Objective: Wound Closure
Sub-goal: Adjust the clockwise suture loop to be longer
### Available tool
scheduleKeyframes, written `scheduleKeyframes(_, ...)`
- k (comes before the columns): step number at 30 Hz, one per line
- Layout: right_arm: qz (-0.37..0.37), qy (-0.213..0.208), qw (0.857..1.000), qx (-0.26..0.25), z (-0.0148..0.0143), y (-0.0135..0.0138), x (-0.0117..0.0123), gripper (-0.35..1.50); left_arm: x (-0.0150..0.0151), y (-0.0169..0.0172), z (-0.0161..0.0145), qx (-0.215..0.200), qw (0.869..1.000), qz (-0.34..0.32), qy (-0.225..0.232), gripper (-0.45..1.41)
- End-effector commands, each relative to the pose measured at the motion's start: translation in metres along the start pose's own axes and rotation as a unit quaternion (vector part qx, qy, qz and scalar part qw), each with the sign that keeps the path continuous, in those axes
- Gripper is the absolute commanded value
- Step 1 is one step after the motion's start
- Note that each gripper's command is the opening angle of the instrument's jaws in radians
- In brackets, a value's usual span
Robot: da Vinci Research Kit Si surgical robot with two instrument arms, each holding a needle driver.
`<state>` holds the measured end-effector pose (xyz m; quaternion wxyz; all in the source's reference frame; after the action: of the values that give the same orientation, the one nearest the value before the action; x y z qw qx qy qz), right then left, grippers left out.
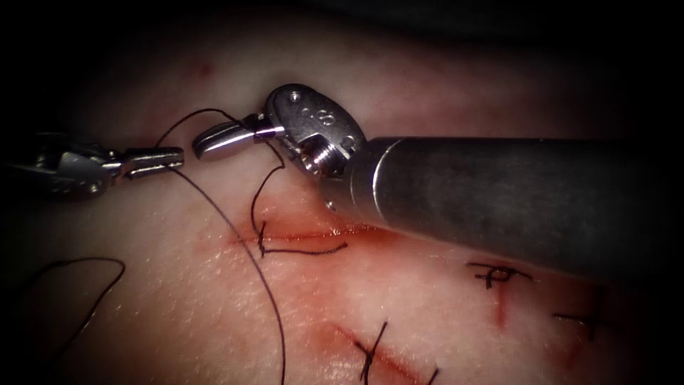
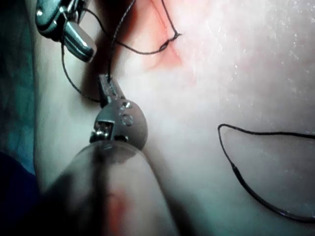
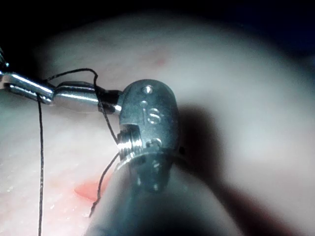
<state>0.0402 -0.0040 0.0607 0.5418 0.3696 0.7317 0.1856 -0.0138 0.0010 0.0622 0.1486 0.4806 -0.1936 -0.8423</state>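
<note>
With thread point(image 1: 235, 235) wrapped round its closed, seemingly empty jaws, the right tool point(image 1: 222, 140) faces the left tool point(image 1: 153, 160), at its nine o'clock and clamped on the thread, apparently to form a knot over the cut point(image 1: 313, 234).

The endoscope looks down from above and in front at the tissue point(image 1: 178, 314) around the cut point(image 1: 299, 237), fairly close. Each wrist view looks along its own shaft, very close to its pincer. All three share the thread point(image 1: 260, 207) and the two tool tips meeting above the cut
</note>
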Motion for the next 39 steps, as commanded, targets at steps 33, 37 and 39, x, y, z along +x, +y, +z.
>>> scheduleKeyframes(33, -0.02, -0.034, 0.999, 0.021, -0.0033, 0.0003, -0.0004, -0.35, 0.0013, -0.0017, -0.0029, -0.008, 1.0, -0.022, 0.021, -0.45)
scheduleKeyframes(37, -0.041, -0.073, 0.995, 0.052, -0.005, 0.0016, -0.002, -0.35, 0.0022, -0.0041, -0.0045, -0.003, 1.0, -0.021, 0.022, -0.45)
scheduleKeyframes(39, -0.04, -0.074, 0.995, 0.051, -0.0058, 0.0018, -0.0021, -0.35, 0.0024, -0.0048, -0.0046, -0.004, 0.999, -0.024, 0.022, -0.45)
